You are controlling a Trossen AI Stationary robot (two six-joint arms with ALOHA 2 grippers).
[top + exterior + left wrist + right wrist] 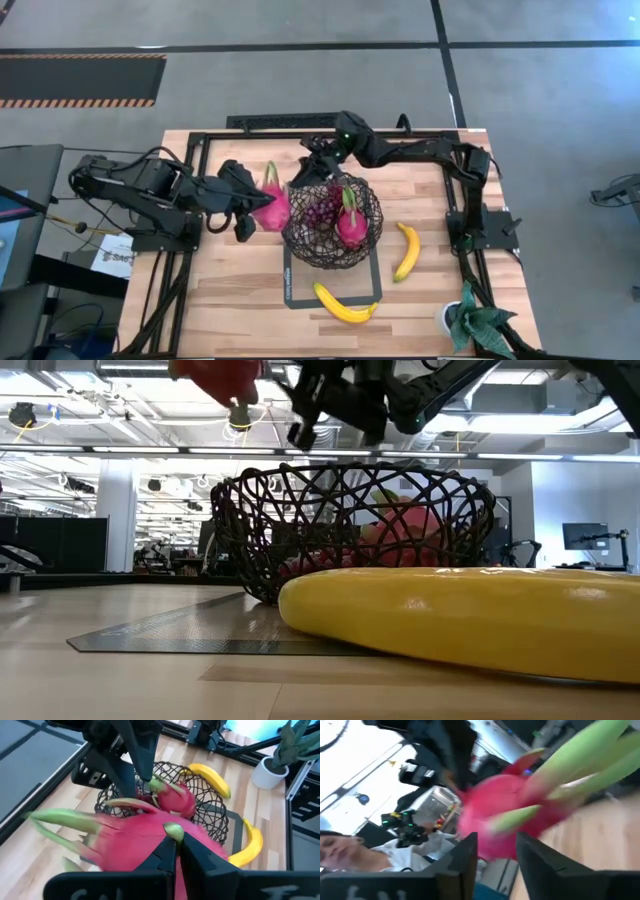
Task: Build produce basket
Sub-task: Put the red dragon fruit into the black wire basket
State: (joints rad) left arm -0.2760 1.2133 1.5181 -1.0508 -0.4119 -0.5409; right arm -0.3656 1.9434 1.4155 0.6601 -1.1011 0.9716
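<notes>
Wooden table (240,290), near edge first: one banana (344,305) lies in front of the basket (332,225), a second banana (407,252) to its right. Basket holds a dragon fruit (350,222) and grapes (320,210). Left gripper (252,205) grasps another dragon fruit (271,203) just left of the rim; right gripper (318,163), fingers parted and holding nothing, hovers over the far rim.

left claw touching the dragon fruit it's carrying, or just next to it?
Touching. In the left wrist view the left claw has its fingers pressed against the dragon fruit; the high view shows the fruit at that claw's tip, beside the basket.
</notes>
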